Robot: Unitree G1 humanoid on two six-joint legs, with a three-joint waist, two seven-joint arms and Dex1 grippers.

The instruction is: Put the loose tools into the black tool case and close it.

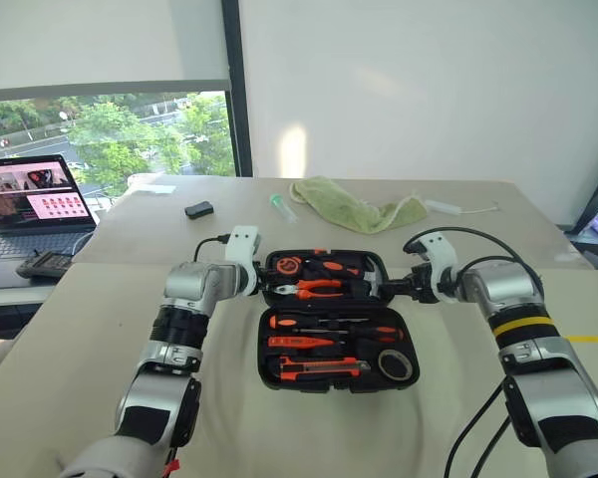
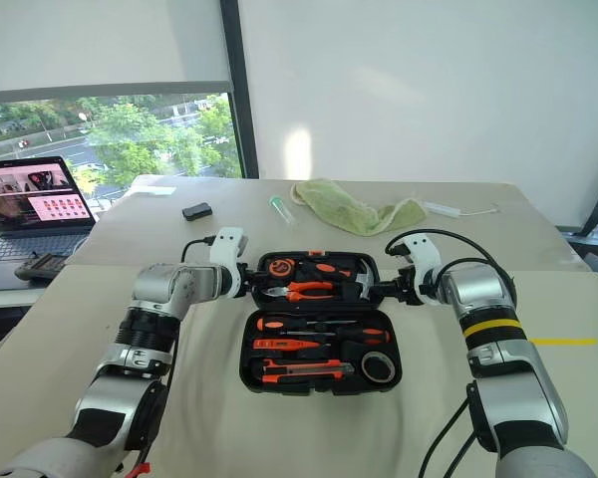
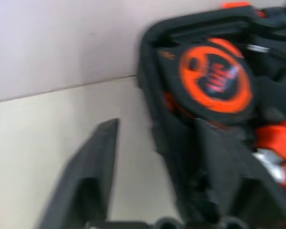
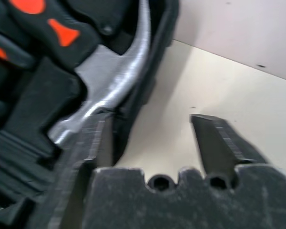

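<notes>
Beige table by a window (laptop alongside); both claws straddle the case walls, parted.

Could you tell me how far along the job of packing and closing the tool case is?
Done: the screwdrivers, utility knife and tape roll sit in the open black tool case.
In hand: the left pincer and right pincer straddle the side rims of the far half, fingers open across them, with no firm grip visible.
Left: fold that half over and latch it.
</notes>
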